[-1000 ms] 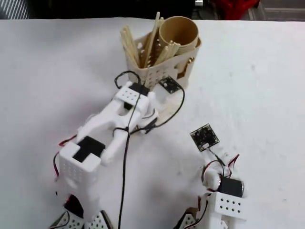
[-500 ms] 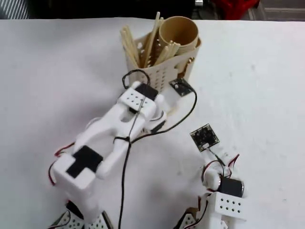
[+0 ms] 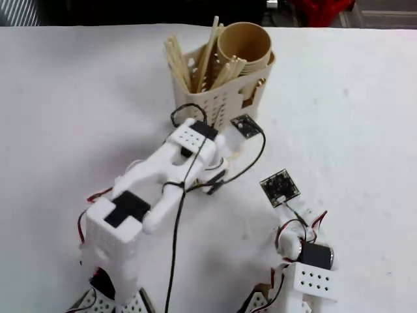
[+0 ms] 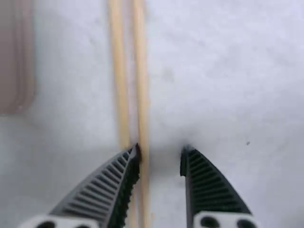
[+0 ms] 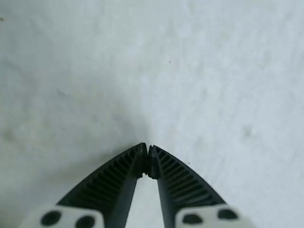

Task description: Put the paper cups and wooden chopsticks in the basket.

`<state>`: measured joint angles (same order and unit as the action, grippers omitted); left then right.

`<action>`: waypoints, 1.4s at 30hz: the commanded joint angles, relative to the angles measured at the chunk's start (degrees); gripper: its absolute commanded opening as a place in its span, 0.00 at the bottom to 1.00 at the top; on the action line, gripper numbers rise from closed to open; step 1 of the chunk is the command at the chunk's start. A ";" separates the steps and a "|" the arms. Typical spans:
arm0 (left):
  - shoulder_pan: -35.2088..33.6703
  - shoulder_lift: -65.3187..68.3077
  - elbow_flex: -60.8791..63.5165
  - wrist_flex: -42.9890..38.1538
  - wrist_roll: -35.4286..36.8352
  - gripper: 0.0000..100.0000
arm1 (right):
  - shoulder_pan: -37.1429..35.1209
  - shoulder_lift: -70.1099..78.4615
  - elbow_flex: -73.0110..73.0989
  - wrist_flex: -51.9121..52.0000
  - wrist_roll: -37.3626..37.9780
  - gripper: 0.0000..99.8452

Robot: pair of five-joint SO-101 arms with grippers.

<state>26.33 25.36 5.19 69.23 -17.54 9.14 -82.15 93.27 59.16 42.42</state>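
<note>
Two thin wooden chopsticks (image 4: 139, 80) lie side by side on the white worktop (image 4: 228, 71), pointing straight away from the left pincer (image 4: 161, 151). Its ribbed jaws are apart, with them against one jaw, not mid-gap. The holey basket (image 3: 218, 98), upper middle from above, holds a paper cup (image 3: 244, 42) and other chopsticks (image 3: 177, 62). The right pincer (image 5: 148, 148) is closed on nothing.
</note>
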 commanded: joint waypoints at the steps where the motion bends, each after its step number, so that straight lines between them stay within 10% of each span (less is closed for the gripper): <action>1: -1.80 6.11 -8.88 4.40 0.35 0.16 | 0.22 -0.57 -0.18 -1.01 0.53 0.02; 13: -1.45 11.03 -20.66 12.40 -1.41 0.02 | 0.22 -0.57 -0.18 -1.01 0.53 0.02; 27: -1.71 -25.54 -23.47 22.51 1.49 0.02 | 0.22 -0.57 -0.18 -1.01 0.53 0.02; 42: -4.26 -44.44 -22.95 -9.14 7.56 0.02 | 0.22 -0.57 -0.18 -1.01 0.53 0.02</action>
<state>23.16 -19.30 -15.65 70.73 -12.09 9.23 -82.15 93.27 59.16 42.42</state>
